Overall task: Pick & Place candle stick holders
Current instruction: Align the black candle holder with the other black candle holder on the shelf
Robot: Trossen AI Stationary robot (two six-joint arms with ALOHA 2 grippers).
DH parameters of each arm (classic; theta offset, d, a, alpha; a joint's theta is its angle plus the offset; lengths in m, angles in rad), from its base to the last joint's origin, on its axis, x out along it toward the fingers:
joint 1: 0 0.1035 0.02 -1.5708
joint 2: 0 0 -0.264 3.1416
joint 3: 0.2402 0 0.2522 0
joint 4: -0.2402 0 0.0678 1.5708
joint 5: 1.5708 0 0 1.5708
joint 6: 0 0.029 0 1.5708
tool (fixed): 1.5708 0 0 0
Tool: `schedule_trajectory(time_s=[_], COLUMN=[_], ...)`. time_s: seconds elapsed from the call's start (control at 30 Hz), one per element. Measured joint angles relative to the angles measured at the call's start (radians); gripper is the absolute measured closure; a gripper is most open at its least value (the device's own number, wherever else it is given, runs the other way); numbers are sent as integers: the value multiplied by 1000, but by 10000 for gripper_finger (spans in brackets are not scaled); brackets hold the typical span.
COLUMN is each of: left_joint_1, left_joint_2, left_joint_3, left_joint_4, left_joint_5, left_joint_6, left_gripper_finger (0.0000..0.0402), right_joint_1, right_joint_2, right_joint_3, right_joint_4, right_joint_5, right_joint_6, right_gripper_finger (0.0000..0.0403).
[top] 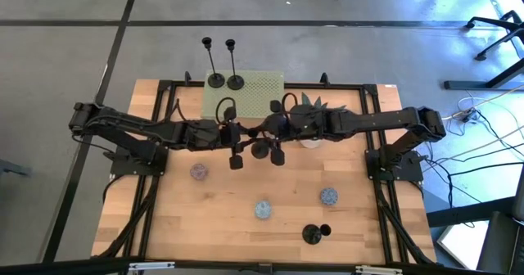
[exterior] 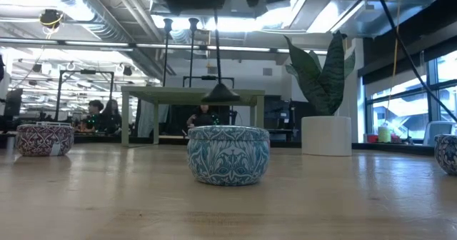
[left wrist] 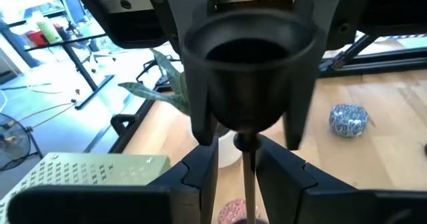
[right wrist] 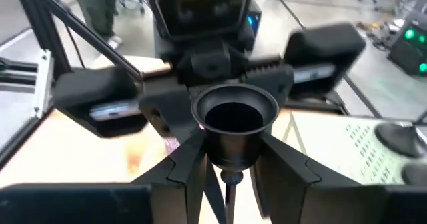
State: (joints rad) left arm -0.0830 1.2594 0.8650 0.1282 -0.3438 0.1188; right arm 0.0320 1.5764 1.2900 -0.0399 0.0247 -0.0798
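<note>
1. One candle stick holder hangs upright in the air over the middle of the table. Its small cup is on top and its round base is clear of the wood.
2. The right gripper has it. The two dark fingers are closed in narrowly just under the cup, one on each side, and carry the piece.
3. The left gripper faces it from the opposite side. Its fingers flank the thin stem lower down. They stand narrowly parted, with a slim gap showing on one side of the stem.
4. In the high view the two arms reach in from either side and their grippers meet nose to nose above the table's centre.
5. Two more candle stick holders stand upright side by side at the far edge of a green perforated raised stand, well apart from the grippers.
6. A fourth candle stick holder sits alone near the front edge of the table. I cannot tell whether it stands or lies tipped.
7. Three small patterned tins rest on the wood in front of the grippers, one to the left, one in the middle and one to the right.
8. A potted green plant in a white pot stands beside the stand, under the right arm in the high view.
9. Beyond the table, the low view shows an open workroom with another table and seated people far off.
</note>
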Motion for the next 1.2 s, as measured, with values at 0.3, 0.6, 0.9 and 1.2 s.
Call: schedule_trajectory(time_s=[0.3, 0.6, 0.9, 1.2], left_joint_1=[0, 0, -9, -92], left_joint_2=[0, 0, -18, -145], left_joint_3=[0, 0, 0, 0], left_joint_4=[-31, -80, -148, -344], left_joint_5=[0, -4, -40, -169], left_joint_6=[0, -1, -27, -36], left_gripper_finger=[306, 295, 282, 286], right_joint_1=[1, 0, 3, 3], right_joint_2=[0, 0, 0, -13], right_joint_3=[0, 0, 0, 54], right_joint_4=[-36, -52, -88, -97], right_joint_5=[7, 9, 85, 88], right_joint_6=[24, 39, 49, 60], right_gripper_finger=[280, 280, 280, 280])
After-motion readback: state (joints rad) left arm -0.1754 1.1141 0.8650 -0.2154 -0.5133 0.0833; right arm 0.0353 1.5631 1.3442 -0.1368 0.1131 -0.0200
